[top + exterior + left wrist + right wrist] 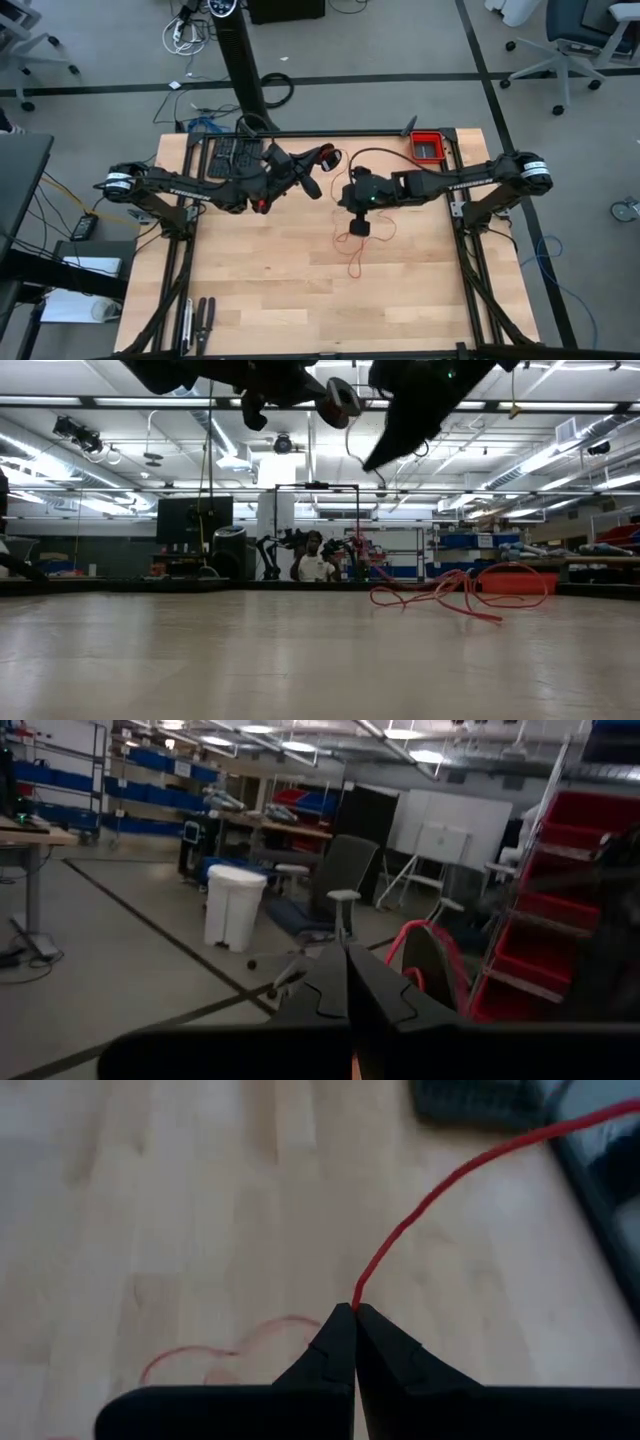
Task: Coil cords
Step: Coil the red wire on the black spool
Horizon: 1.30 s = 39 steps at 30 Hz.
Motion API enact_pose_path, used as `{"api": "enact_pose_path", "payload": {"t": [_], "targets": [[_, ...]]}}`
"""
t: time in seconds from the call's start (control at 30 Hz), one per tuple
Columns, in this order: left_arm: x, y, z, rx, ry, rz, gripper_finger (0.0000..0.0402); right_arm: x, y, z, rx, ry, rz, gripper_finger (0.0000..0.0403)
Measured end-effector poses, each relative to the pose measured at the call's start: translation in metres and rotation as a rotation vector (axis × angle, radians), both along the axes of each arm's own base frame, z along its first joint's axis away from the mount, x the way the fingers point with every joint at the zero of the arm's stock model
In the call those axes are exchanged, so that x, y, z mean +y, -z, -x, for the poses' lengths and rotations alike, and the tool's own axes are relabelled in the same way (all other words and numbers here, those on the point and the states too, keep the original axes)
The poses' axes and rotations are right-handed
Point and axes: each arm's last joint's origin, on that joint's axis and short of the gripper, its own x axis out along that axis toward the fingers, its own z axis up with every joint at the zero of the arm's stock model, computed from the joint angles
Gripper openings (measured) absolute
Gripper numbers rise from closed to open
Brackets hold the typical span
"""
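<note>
The cords are one thin red cord. A small coil of it (328, 157) hangs in the air at my left gripper (316, 188), above the table's far middle. In the left wrist view the coil (432, 955) stands beside the shut fingers (349, 952). From there a strand runs to my right gripper (354, 1312), which is shut on it and slants downward. The rest of the cord (355, 250) lies in loose loops on the wooden table (260, 290) below the right gripper, and the low view shows these loops (460, 588) too. My left gripper is shut and carries the red coil (405, 935) clear of the table. The fingers themselves hide where they touch the cord, so I cannot tell which part they hold. My right gripper pinches a single strand of the cord (358, 1295) at its two fingertips. It slants down from above. The strand rises away from the tips toward the left gripper, lifted clear of the table.
A red bin (428, 145) sits at the far right corner. A black keyboard-like object (230, 157) lies at the far left. Dark tools (197, 318) lie at the near left edge. A person (316, 565) sits in the room beyond the table.
</note>
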Motion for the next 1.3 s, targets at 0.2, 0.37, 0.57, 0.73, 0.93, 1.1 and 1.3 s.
{"api": "enact_pose_path", "payload": {"t": [0.2, 0.37, 0.57, 0.73, 0.93, 1.1, 1.3], "targets": [[-0.001, -0.003, 0.0, -0.024, 0.038, -0.01, 0.0, 0.001, 0.039, -0.003, 0.102, 0.032, -0.065, 0.0], [-0.001, -0.003, 0.0, -0.028, 0.055, -0.014, 0.0, 0.004, 0.057, -0.008, 0.077, 0.025, -0.094, 0.0], [-0.002, -0.003, 0.0, -0.025, 0.062, -0.013, 0.0, 0.001, 0.054, -0.006, 0.077, 0.03, -0.097, 0.0], [-0.003, -0.004, 0.0, -0.028, 0.1, -0.019, 0.0, -0.011, 0.057, -0.001, 0.129, 0.146, 0.007, 0.0], [-0.003, -0.005, 0.0, -0.038, 0.097, -0.023, 0.0, -0.021, 0.056, -0.002, 0.106, 0.166, -0.007, 0.0], [0.001, -0.009, 0.003, -0.061, 0.015, -0.048, 0.0, -0.002, 0.05, -0.01, 0.009, 0.058, -0.041, 0.0], [0.009, -0.013, 0.005, -0.115, -0.026, -0.028, 0.0, 0.011, 0.042, -0.017, -0.086, -0.018, -0.046, 0.0]]}}
